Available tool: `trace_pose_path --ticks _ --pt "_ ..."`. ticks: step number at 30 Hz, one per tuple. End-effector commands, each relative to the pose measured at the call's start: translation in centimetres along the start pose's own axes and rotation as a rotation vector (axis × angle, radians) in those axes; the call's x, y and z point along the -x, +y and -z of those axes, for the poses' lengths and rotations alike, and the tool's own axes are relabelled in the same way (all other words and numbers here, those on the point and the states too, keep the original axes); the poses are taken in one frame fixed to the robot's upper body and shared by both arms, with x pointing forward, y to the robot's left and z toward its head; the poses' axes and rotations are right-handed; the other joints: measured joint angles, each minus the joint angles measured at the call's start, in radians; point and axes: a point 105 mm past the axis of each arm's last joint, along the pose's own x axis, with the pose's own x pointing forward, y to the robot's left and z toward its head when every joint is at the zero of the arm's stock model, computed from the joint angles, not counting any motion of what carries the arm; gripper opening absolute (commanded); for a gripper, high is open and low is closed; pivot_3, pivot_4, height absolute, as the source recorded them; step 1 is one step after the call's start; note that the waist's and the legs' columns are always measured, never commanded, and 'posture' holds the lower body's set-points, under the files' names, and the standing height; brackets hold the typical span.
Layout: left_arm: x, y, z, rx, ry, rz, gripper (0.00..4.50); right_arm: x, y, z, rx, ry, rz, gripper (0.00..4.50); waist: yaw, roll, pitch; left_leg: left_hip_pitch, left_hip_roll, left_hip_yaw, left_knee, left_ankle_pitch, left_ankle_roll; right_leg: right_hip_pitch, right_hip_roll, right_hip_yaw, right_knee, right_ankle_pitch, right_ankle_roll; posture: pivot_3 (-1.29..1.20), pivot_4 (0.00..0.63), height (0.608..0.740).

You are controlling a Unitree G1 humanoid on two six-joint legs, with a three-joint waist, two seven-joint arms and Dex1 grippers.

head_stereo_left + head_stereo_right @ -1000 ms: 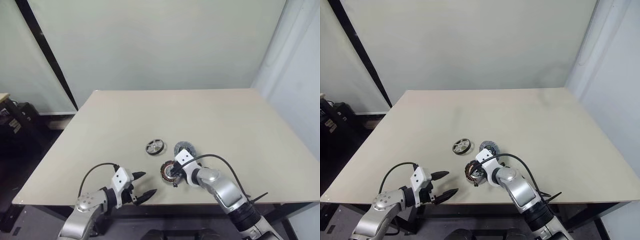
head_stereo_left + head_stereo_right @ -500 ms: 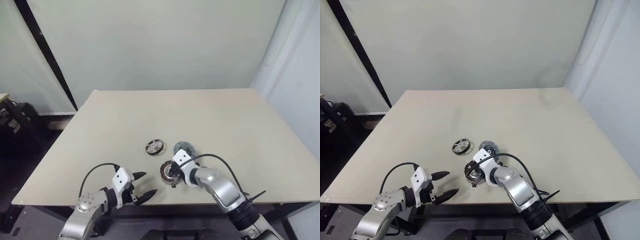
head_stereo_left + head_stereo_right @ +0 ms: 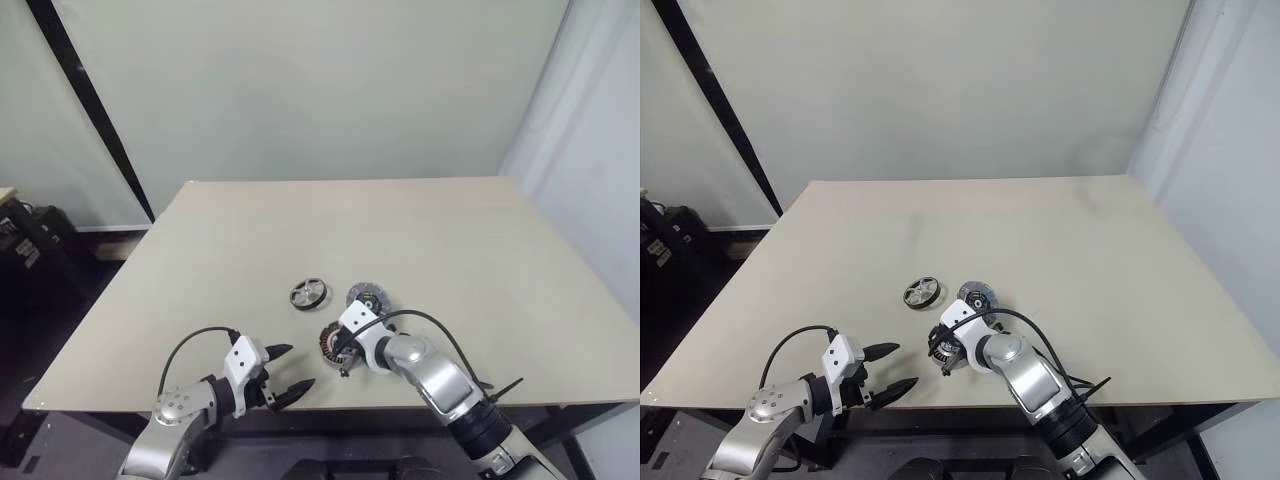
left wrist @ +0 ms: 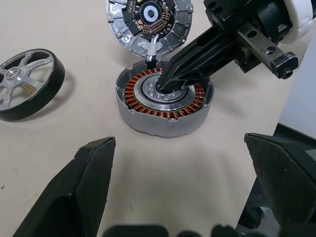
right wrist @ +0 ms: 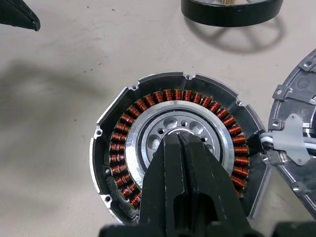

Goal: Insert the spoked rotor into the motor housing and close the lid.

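Nothing is assembled yet. The motor housing (image 4: 163, 101) lies open on the table (image 3: 450, 240), the spoked rotor (image 4: 28, 84) apart at its ten o'clock and the lid (image 4: 148, 22) touching at twelve. The right gripper (image 4: 165, 85), closed on nothing, is pressed into the housing's centre; the left gripper (image 3: 288, 368) is spread wide, empty. Insertion and closing are left.

Right gripper (image 4: 170, 84) shifted slightly left (fingers pressed together), tips now at motor housing (image 4: 164, 102) centre.

The right tool (image 5: 178, 143) hides the motor housing (image 5: 123, 148) centre.
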Motion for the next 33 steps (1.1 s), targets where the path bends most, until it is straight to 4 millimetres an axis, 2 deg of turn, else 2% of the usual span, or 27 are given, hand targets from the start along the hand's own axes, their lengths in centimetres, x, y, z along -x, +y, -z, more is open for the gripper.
trace_pose_path --ticks 1,6,15,22,25,33 --pt "-0.1 0.0 -0.7 -0.037 -0.020 -0.002 4.50 0.1 -1.0 -1.4 0.059 -0.036 0.063 0.02 -0.004 0.000 0.000 0.000 0.000 0.000 0.000 0.000 0.000 0.000 0.000 0.000 0.000 0.000 0.000 0.00 0.000 0.740" --pt "-0.2 -0.2 -0.7 -0.037 -0.022 0.002 4.50 0.1 -1.4 -1.6 0.079 -0.039 0.097 0.02 -0.009 0.000 0.000 0.000 0.000 0.000 0.000 0.000 0.000 0.000 0.000 0.000 0.000 0.000 0.000 0.00 0.000 0.740" --pt "-0.1 -0.2 -0.6 -0.038 -0.021 -0.001 4.50 0.1 -0.9 -2.5 0.012 -0.094 0.062 0.02 -0.012 0.000 0.000 0.000 0.000 0.000 0.000 0.000 0.000 0.000 0.000 0.000 0.000 0.000 0.000 0.00 0.000 0.740" --pt "0.0 -0.3 -0.4 -0.032 -0.020 -0.003 4.50 1.0 -0.8 -3.6 -0.010 -0.148 0.026 0.02 -0.013 0.000 0.000 0.000 0.000 0.000 -0.001 0.000 0.000 -0.001 0.000 0.000 0.000 0.000 0.000 0.00 0.000 0.740" --pt "0.0 -0.2 -0.4 -0.029 -0.020 -0.006 4.50 1.1 -0.5 -3.0 -0.007 -0.128 0.001 0.02 -0.013 0.000 0.000 -0.001 0.000 0.000 -0.001 0.000 0.000 -0.001 0.000 0.000 0.000 0.000 0.000 0.00 0.000 0.740" --pt "0.1 0.1 -0.7 -0.031 -0.026 -0.015 4.50 0.1 0.5 0.1 -0.007 -0.036 -0.033 0.02 -0.014 0.000 0.000 0.000 0.000 0.000 -0.001 0.000 0.000 -0.001 0.000 0.000 0.000 0.000 0.000 0.00 0.000 0.740"
